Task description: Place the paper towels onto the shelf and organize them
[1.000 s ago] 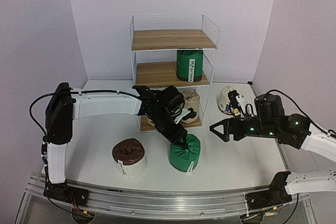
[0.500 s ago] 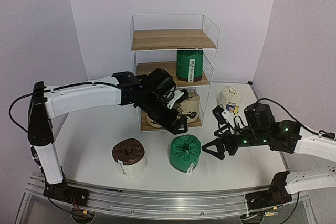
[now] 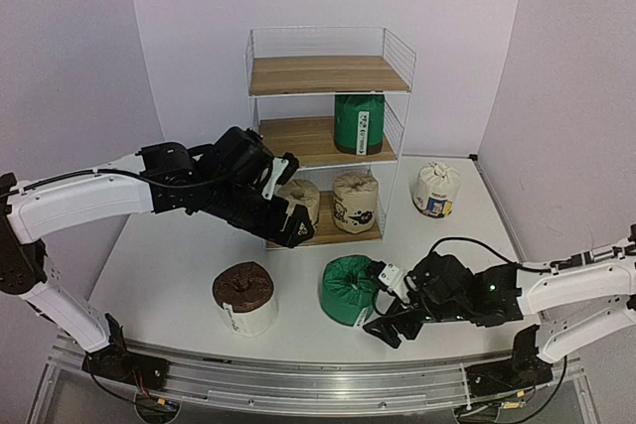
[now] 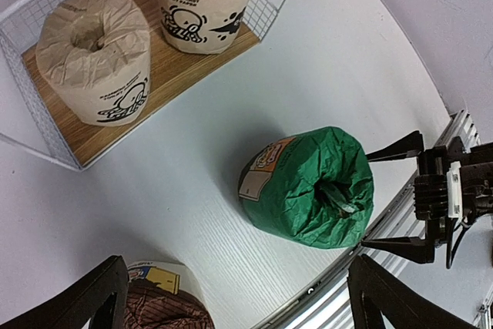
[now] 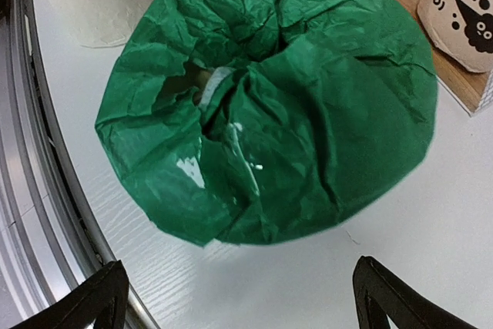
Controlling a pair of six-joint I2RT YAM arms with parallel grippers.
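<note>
The shelf (image 3: pixel 397 55) stands at the back. One green roll (image 3: pixel 359 124) stands on its middle board, and two beige printed rolls (image 3: pixel 299 200) (image 3: pixel 356 201) on its bottom board; they also show in the left wrist view (image 4: pixel 94 55) (image 4: pixel 204 1). A second green roll (image 3: pixel 349 289) stands on the table (image 4: pixel 312 188) (image 5: pixel 269 102). My right gripper (image 3: pixel 386 307) is open just right of it, not touching (image 5: pixel 243 306). My left gripper (image 3: pixel 288 226) is open and empty in front of the bottom board (image 4: pixel 239 306). The brown-topped white roll (image 3: pixel 245 297) and the white labelled roll (image 3: pixel 435 189) stand on the table.
The metal rail (image 3: pixel 298 372) runs along the table's near edge, close to the green roll. The purple walls enclose the table at the back and sides. The shelf's top board (image 3: pixel 326 73) holds nothing.
My left gripper let go of the green roll and drew back up and left, towards the shelf. My right arm swung down and left to the green roll's right side.
</note>
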